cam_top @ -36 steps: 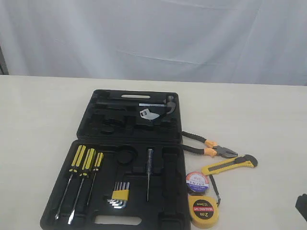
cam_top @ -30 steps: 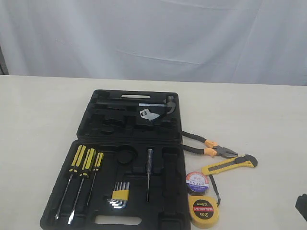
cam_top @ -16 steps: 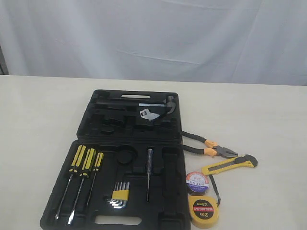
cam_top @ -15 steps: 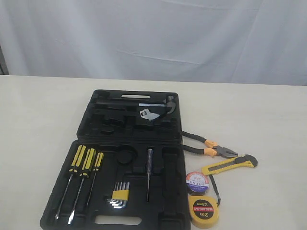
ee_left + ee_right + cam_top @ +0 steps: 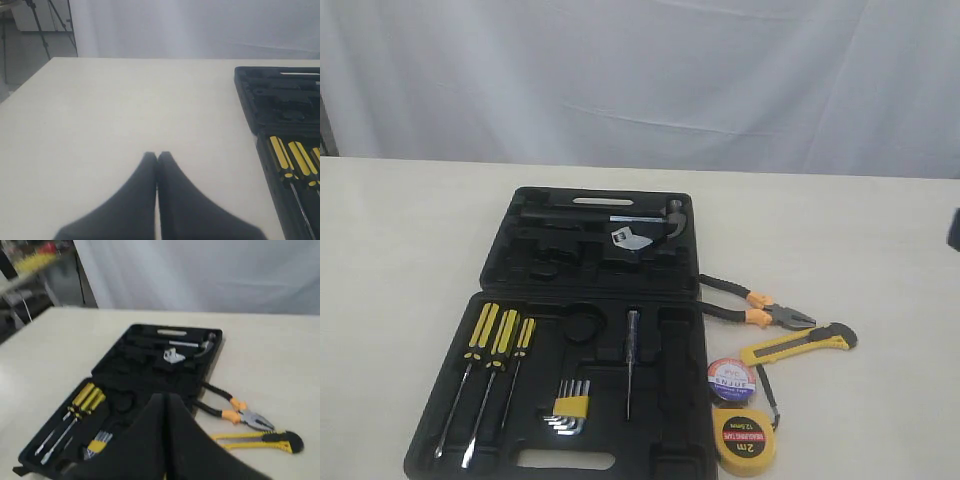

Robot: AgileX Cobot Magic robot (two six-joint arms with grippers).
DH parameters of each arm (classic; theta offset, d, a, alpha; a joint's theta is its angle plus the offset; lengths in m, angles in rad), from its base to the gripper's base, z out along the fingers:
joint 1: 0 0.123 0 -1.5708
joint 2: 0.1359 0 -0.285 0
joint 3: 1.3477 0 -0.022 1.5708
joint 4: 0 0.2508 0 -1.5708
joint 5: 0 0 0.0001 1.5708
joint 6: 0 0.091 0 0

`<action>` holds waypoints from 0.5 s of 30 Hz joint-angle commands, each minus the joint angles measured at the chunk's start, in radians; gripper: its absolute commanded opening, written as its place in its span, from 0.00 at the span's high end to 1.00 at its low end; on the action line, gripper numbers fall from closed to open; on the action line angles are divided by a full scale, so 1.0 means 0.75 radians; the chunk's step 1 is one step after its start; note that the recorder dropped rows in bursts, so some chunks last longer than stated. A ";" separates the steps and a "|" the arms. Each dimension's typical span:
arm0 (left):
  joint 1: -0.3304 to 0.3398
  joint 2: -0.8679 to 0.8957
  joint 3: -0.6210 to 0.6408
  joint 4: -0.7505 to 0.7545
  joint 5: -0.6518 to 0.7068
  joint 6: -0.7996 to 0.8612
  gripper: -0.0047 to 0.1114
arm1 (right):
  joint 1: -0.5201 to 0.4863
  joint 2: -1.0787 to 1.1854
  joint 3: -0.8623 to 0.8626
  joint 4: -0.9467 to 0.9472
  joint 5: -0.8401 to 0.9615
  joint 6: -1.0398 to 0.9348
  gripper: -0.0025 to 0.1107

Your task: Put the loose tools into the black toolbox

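Left pincer [image 5: 157, 159] is closed, tips together, above the cream surface [image 5: 410, 230] beside the open black plastic toolbox [image 5: 670, 385]. Just right of the box, on the surface, lie:

- black-and-orange-handled pliers [image 5: 760, 308], nose pointing right
- yellow-black utility knife [image 5: 798, 343], lying left-right
- black tape roll [image 5: 732, 380], its label seemingly "ENJUE"
- round yellow tape measure [image 5: 744, 438], marked "2m"

Right pincer [image 5: 166, 399] is likewise closed.
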 commanded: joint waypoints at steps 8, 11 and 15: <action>-0.006 -0.002 0.003 -0.011 -0.011 -0.006 0.96 | 0.067 1.140 -0.260 -0.065 0.208 -0.064 0.98; -0.006 -0.002 0.003 -0.011 -0.011 -0.006 0.96 | 0.161 1.294 -0.237 -0.109 0.085 -0.045 0.98; -0.006 -0.002 0.003 -0.011 -0.011 -0.006 0.96 | 0.178 1.358 -0.237 -0.119 -0.035 -0.051 0.98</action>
